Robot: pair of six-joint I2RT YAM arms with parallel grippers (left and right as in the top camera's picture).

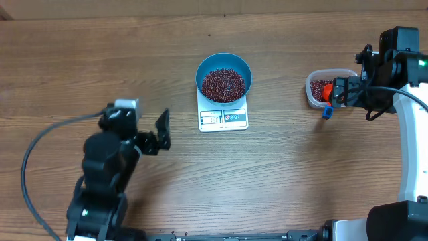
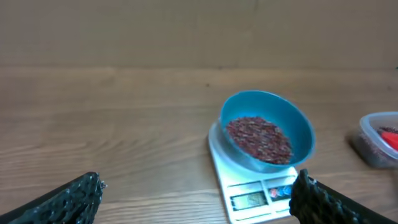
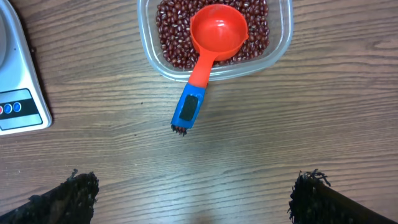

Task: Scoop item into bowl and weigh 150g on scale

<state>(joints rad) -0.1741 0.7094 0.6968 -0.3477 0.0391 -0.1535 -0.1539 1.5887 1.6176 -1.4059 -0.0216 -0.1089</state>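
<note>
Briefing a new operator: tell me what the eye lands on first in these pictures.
The bright blue bowl stands out first, sitting on the white kitchen scale at the table's middle and holding a heap of dark red-brown beans. Next comes the orange-red scoop with its blue handle tip. It rests in the clear tub of more beans on the right side, its handle hanging over the rim.

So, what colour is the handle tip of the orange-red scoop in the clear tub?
Blue handle tip; clearest in the right wrist view.
</note>
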